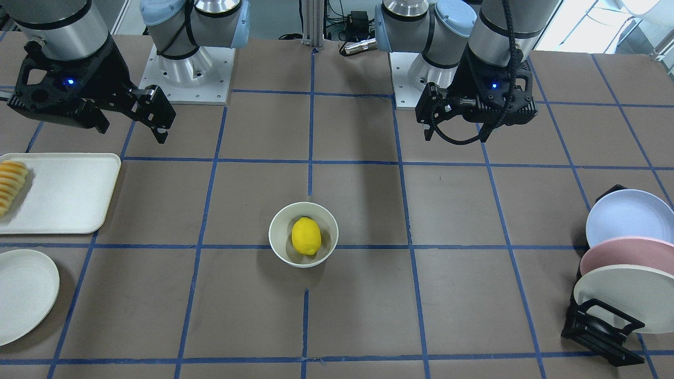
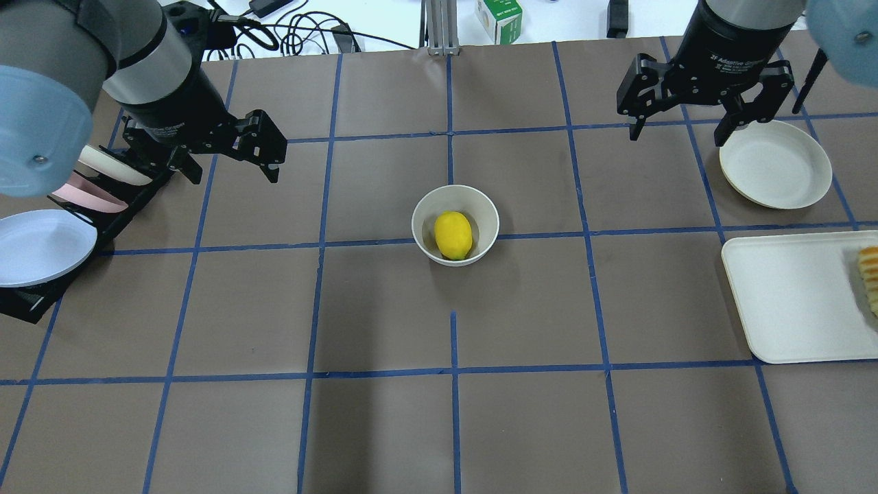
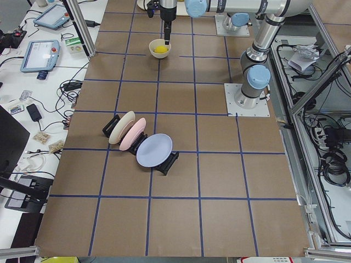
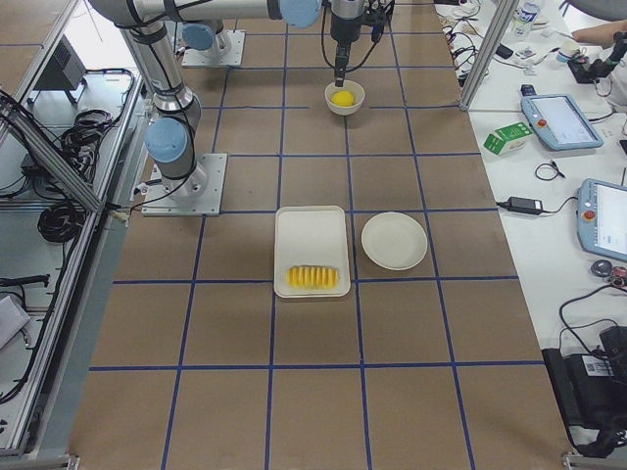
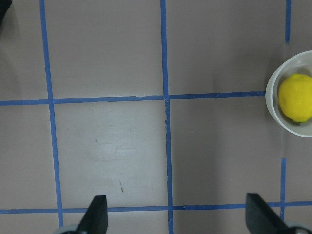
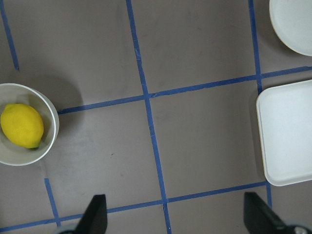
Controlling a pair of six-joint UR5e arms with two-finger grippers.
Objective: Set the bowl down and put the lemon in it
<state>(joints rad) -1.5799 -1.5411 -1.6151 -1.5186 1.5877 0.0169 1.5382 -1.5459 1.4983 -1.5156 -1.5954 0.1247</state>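
The off-white bowl (image 1: pixel 279 231) stands upright near the table's middle, with the yellow lemon (image 1: pixel 306 236) lying inside it. Both also show in the overhead view, the bowl (image 2: pixel 422 219) and the lemon (image 2: pixel 453 234). My left gripper (image 2: pixel 230 168) is open and empty, above the table and well off to the bowl's side. My right gripper (image 2: pixel 678 137) is open and empty, up over the other side. The left wrist view shows the bowl (image 5: pixel 272 105) and lemon (image 5: pixel 295 97) at its right edge. The right wrist view shows the bowl (image 6: pixel 50 127) and lemon (image 6: pixel 22 125) at its left edge.
A black rack of pastel plates (image 2: pixel 48 240) stands under my left arm. A flat cream plate (image 2: pixel 775 165) lies below my right gripper. A cream tray (image 2: pixel 796 295) with a ridged golden-yellow piece of bread lies beside it.
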